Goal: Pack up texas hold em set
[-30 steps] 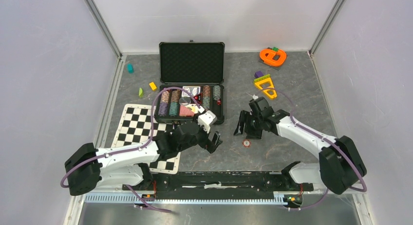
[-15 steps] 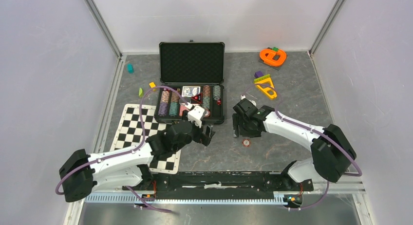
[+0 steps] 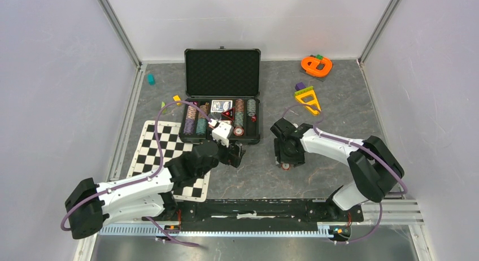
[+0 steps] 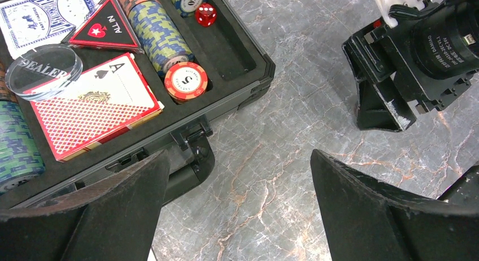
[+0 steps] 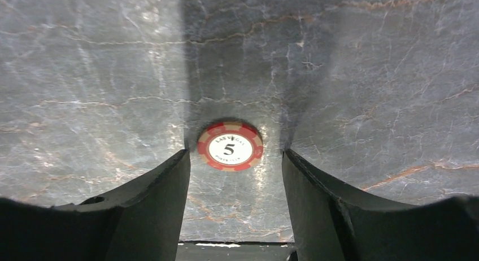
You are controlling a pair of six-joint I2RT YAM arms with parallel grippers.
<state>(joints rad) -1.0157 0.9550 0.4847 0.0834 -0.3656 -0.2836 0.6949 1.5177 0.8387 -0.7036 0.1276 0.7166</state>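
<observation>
One red-and-white poker chip lies flat and face up on the counter, directly between the fingers of the right gripper. That gripper is released: its jaws straddle the chip, with a sliver of bare stone showing on each side, and the chip sits slightly off centre between them.

The chip is thin and gives the fingers very little edge to catch. If they close too high they will likely ride over it. If they close too low the tips may scrape the stone. Because of the offset, one finger would probably arrive first and shove the chip sideways, or tip it so it squirts out.

Off to the right gripper's left stands the open briefcase, where the chip belongs. The left gripper hangs at the briefcase's near corner, jaws spread wide and grasping nothing. It sits in the lane between the chip and the briefcase, so a direct carry risks the two arms meeting.
</observation>
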